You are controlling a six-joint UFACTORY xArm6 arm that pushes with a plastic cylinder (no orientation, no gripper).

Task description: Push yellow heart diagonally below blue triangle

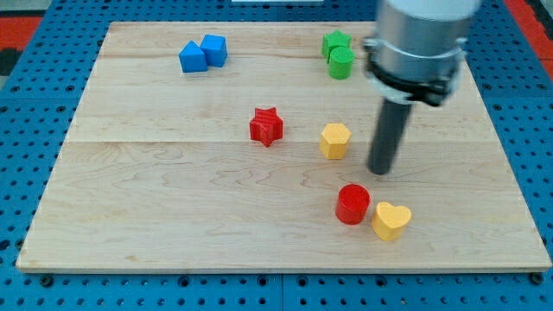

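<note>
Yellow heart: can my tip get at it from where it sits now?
Probably yes. My tip sits just above the yellow heart with bare board between; the red cylinder touches the heart's left side, not blocking.

Yellow heart flat near the board's bottom right, blue triangle far off, top left

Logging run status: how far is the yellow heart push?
Done: nothing yet. The yellow heart sits at the view's bottom right, touching the red cylinder, far from the blue triangle at the top left. In hand: my tip is just above the heart, not touching it. Left: the whole push across the board.
</note>
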